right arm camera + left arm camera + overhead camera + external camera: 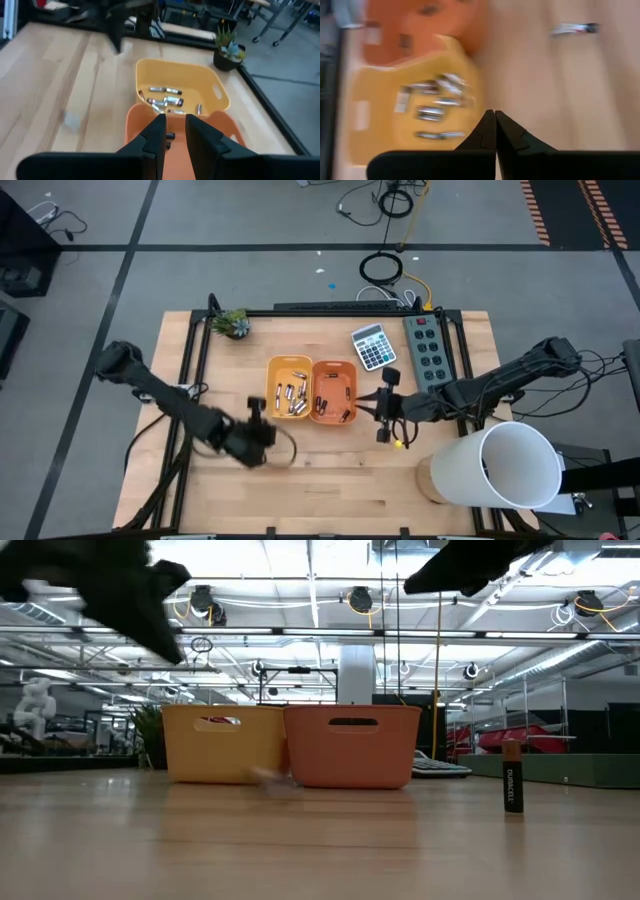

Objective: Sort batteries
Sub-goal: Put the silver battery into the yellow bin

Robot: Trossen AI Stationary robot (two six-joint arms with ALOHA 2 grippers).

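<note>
Two trays stand side by side in mid-table: a yellow tray (289, 387) holding several pale silvery batteries (437, 97) and an orange tray (334, 391) holding a few dark ones (340, 412). One dark battery with a copper top (512, 775) stands upright on its end on the table, to the right of the trays. My left gripper (262, 423) hovers off the yellow tray's near left corner, its fingers shut (495, 114) with nothing between them. My right gripper (175, 120) is above the orange tray's right side (385, 405), open by a narrow gap that holds nothing.
A grey calculator (373, 346) and a power strip (430, 348) lie behind the trays on the right, and a small potted plant (235, 324) stands at the far left. A big white cylinder (500, 465) stands at the near right corner. Bare wood lies in front of the trays.
</note>
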